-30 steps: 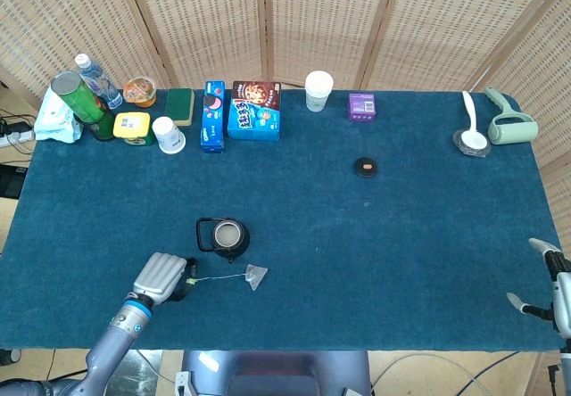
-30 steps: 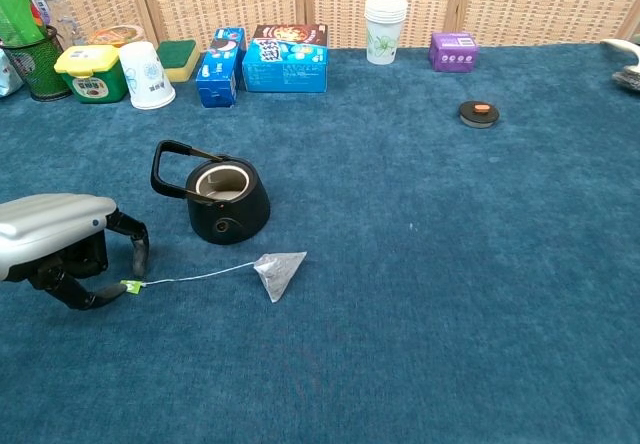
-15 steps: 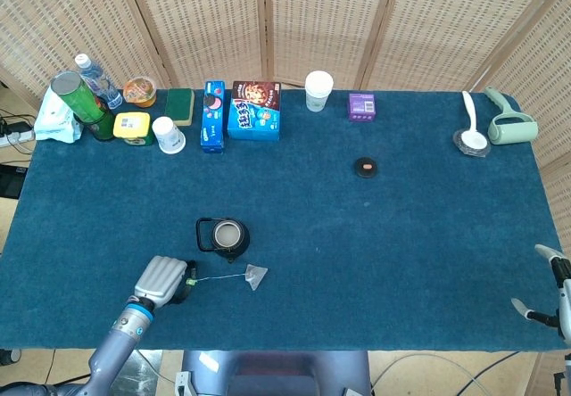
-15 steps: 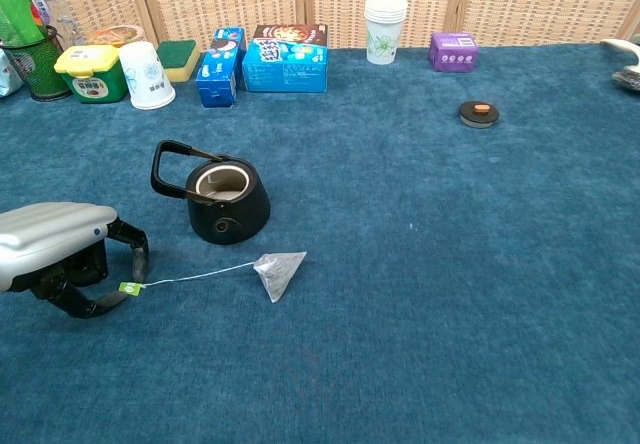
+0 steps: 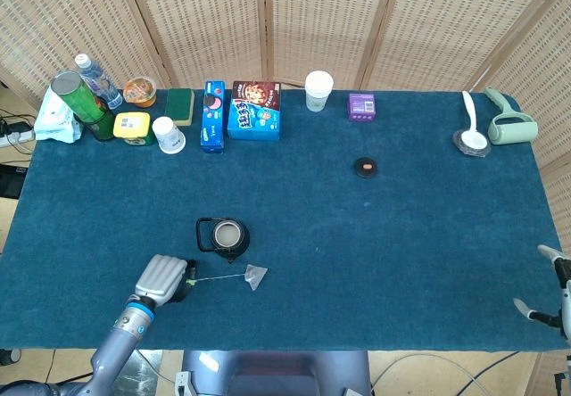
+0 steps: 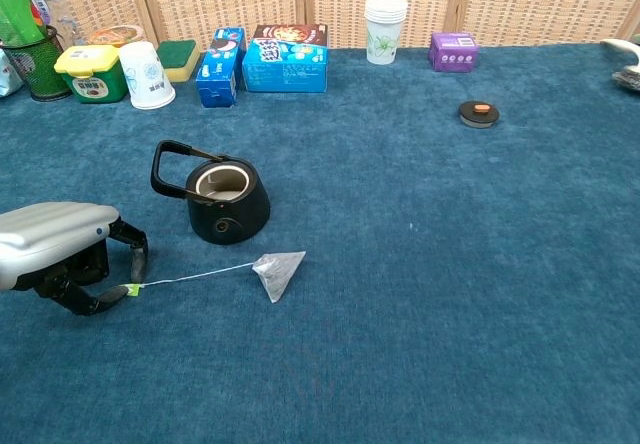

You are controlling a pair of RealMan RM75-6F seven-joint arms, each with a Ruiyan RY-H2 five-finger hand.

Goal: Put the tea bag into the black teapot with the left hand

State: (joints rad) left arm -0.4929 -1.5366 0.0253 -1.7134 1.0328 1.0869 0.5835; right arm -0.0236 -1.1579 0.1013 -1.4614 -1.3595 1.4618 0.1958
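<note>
The left hand (image 6: pixel 55 254) is sitting low at the left edge of the chest view, its silver back facing up and its dark fingers (image 6: pixel 132 254) curling down to the blue table cloth (image 6: pixel 450 284). The fingertips are pinching the small green tag (image 6: pixel 131 289) at the end of the tea bag's string (image 6: pixel 195 276), so the hand is clamped on the tag. In the head view the same hand (image 5: pixel 163 276) is showing near the lower left of the frame.

The string is running to the right and slightly up from the tag to the tea bag (image 6: pixel 279 272), a pale pyramid that is lying on the cloth just right of and below the black teapot (image 6: pixel 226 199). The teapot is standing upright in the left middle of the chest view, its lid off, its mouth open and its handle pointing to the upper left. It is standing apart from the tea bag and from the hand.

The round black lid (image 6: pixel 479 113) is lying well apart from it, toward the upper right.

The right hand (image 5: pixel 551 293) is showing only partly at the lower right edge of the head view, its fingers apart and nothing in them.

Along the far edge of the table, boxes (image 6: pixel 285 57), paper cups (image 6: pixel 385 15) and a green sponge (image 6: pixel 180 56) are standing in a row.
</note>
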